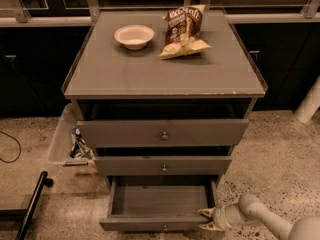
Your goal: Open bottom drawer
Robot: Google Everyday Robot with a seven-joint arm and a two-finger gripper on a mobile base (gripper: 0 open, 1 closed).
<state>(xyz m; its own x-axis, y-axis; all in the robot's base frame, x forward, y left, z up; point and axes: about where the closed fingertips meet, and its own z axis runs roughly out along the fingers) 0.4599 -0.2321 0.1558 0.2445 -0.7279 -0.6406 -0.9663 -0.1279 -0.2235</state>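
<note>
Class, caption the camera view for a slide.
Bottom drawer open, claw at its right front corner.

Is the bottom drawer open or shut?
Open: the bottom drawer juts out, its bare inside showing; the gripper is at its front right corner.

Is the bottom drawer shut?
No, the bottom drawer stands pulled out, its grey inside showing, with the gripper at its right front corner.

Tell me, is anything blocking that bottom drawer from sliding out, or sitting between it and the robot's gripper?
Nothing visible does. The gripper is right at the right front corner of the bottom drawer, with nothing between them. The drawer stands pulled out; what lies just ahead of it is mostly outside the picture.
</note>
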